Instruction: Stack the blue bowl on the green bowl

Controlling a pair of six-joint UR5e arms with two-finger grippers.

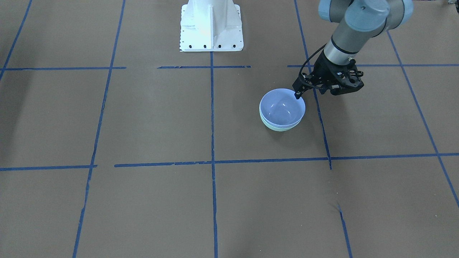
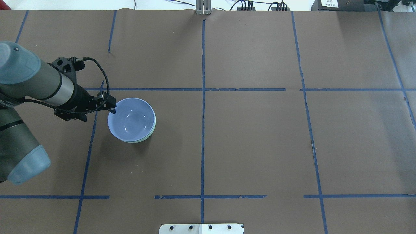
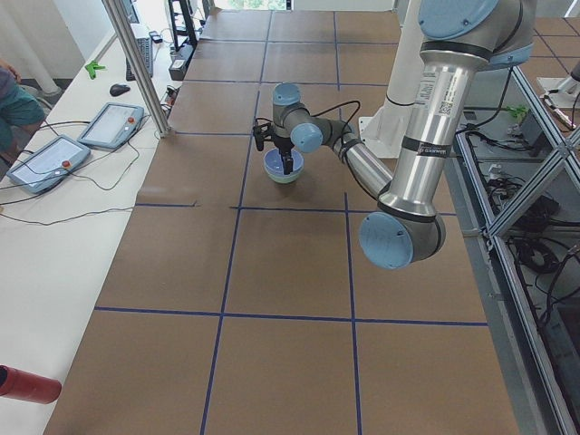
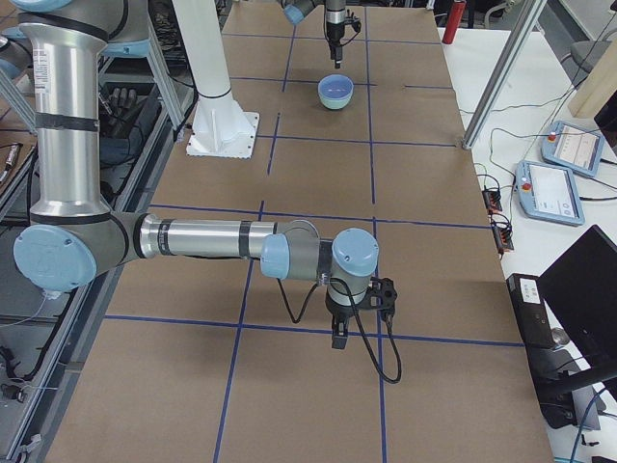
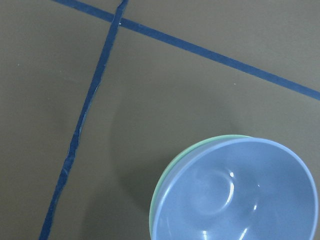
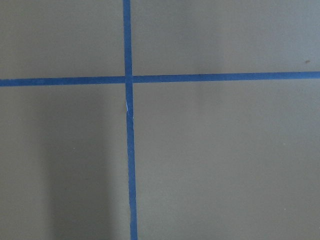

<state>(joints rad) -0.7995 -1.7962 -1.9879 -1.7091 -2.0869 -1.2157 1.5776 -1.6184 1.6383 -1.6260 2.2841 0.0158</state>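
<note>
Blue bowl (image 1: 282, 108) nests mouth-up in green bowl (image 1: 277, 128); left gripper (image 1: 317, 94) released, right gripper (image 4: 339, 340) unclear.

1. The left arm (image 2: 39, 84) comes in from the left side, and its forearm slants down toward the middle.
2. Its wrist is bent so that the left gripper (image 2: 94, 112) points downward. The jaws are spread wide, and one fingertip (image 2: 112, 110) reaches out to the right.
3. The right arm (image 4: 193, 238) is stretched out low and level, well away on the right side.
4. The right gripper (image 4: 339, 338) points straight down from its wrist. Whether its jaws are apart cannot be told.
</note>
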